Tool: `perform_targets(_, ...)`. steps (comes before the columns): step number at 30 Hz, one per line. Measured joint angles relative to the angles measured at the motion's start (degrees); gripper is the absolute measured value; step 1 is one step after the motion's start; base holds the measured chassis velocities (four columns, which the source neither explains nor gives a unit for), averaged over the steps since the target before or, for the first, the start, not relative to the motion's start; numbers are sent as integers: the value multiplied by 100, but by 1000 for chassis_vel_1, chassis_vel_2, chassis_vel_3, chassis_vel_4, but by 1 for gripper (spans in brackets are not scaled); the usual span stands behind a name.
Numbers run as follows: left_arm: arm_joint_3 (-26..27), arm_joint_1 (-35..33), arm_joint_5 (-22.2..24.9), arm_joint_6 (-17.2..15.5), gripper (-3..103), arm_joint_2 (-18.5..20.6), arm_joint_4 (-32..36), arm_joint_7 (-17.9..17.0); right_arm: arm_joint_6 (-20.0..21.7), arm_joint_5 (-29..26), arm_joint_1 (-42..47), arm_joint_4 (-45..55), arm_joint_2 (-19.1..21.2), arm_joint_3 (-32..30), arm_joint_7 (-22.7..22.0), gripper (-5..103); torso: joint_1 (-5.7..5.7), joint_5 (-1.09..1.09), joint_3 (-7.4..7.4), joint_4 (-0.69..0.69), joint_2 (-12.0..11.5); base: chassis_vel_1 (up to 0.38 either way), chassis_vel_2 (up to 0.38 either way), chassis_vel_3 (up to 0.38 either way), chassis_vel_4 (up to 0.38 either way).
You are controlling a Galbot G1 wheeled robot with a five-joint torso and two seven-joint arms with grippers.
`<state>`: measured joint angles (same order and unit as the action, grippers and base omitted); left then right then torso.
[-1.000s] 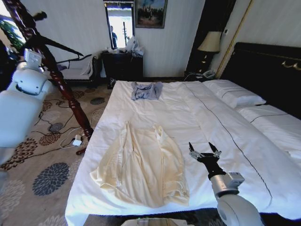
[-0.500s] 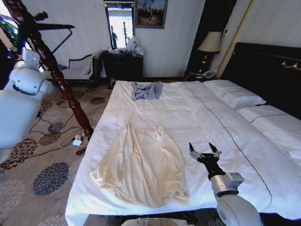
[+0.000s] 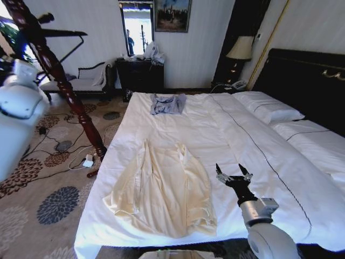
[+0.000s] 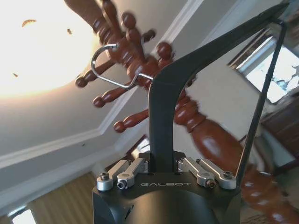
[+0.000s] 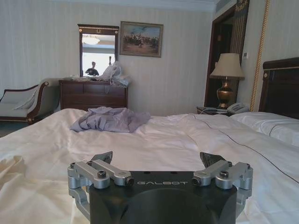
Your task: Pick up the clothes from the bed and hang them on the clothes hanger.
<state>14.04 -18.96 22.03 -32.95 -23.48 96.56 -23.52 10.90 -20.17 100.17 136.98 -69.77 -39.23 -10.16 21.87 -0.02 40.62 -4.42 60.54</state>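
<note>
The cream top (image 3: 161, 189) lies flat and ungrasped on the bed (image 3: 242, 135), near its foot, while taking the hanger off the wooden post is the step in hand. The right gripper (image 3: 234, 174) hovers just beside the top, fingers spread wide and empty; the left gripper (image 4: 161, 173), raised by the wooden post (image 3: 64, 86), is clamped on the dark clothes hanger (image 4: 187, 70). Next, the left arm must bring the hanger off the post towards the top.

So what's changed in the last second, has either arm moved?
The left arm has swung the hanger up from a downward slant to roughly level beside the wooden post; the left claw has just closed on it. The right claw stays open just above the bed, beside the cream top, which lies untouched.
</note>
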Motion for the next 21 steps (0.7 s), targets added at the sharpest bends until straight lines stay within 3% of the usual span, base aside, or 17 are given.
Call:
perform_targets(7, 481, -796, 238, 395, 22, 368, 672, 108, 16, -183, -59, -67, 142, -67, -50, 100, 0, 3, 0, -7, 0, 0, 0, 0, 0)
perform_targets(8, 686, -1169, 303, 641, 22, 443, 916, 236, 25, -238, -91, -101, 192, -82, -69, 100, 0, 4, 0, -5, 0, 0, 0, 0, 0)
perform_targets(11, 829, -1570, 397, 948, 22, 454, 1172, 389, 41, -313, -101, -142, 237, -111, -99, 100, 0, 4, 0, -2, 0, 0, 0, 0, 0)
perform_targets(14, 803, -1840, 521, 1159, 22, 342, 1297, 462, 56, -409, -89, -184, 303, -156, -133, 100, 0, 4, 0, -4, 0, 0, 0, 0, 0)
perform_targets(21, 467, -2475, 241, 1702, 22, -264, 1302, 833, 130, -688, -101, -255, 584, -232, -201, 100, 0, 4, 1, -5, 0, 0, 0, 0, 0)
